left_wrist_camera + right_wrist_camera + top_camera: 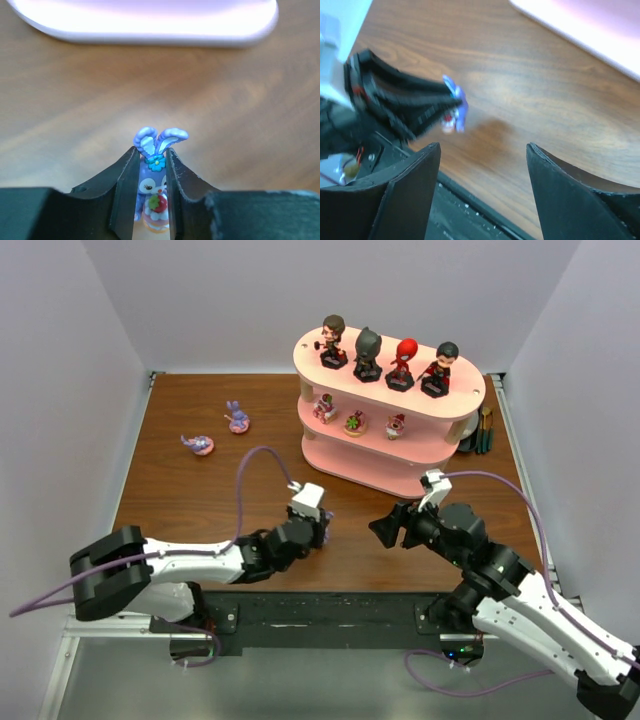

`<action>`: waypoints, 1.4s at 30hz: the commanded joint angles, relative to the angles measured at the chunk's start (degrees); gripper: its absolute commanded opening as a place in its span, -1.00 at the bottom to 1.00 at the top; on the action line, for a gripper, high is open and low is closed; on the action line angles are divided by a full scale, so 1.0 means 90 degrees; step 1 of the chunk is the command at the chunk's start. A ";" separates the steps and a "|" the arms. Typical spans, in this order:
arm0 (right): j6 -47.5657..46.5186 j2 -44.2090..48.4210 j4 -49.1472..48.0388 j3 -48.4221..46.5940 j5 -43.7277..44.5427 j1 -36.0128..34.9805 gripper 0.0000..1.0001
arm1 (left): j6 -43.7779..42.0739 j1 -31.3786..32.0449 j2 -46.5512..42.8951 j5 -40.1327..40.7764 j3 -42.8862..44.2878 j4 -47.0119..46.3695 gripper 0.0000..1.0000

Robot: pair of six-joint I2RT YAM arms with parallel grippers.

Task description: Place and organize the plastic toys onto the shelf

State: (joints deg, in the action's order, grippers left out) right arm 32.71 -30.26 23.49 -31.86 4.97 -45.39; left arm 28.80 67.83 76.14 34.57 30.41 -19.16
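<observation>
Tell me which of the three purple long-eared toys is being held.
The purple toy clamped in the left gripper; the other two purple toys sit loose farther back.

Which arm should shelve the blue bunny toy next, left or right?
Left. The left claw grips the bunny toy with the shelf ahead; the right claw stands open and empty.

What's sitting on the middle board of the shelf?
Three tiny toys stand in a row along its front edge. The top board covers the back of that level, so anything farther in is hidden.
</observation>
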 commanded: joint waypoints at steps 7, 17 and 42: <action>-0.0284 0.0842 0.0027 0.0200 0.0854 -0.0035 0.54 | -0.1666 -0.2262 0.0367 -0.1847 -0.0655 -0.5017 -1.00; -0.0821 0.1067 0.0174 0.0239 0.1108 -0.0035 0.59 | -0.1432 -0.3698 0.2749 -0.4229 0.0173 -0.7880 -1.00; -0.1496 0.0931 0.0486 0.0063 0.1420 -0.0035 0.64 | -0.1061 -0.4285 0.4879 -0.5130 0.1777 -0.9717 -1.00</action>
State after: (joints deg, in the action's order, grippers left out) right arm 20.56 -21.47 28.69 -29.76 16.01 -45.39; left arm 18.96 30.30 117.58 -10.35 44.66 -75.61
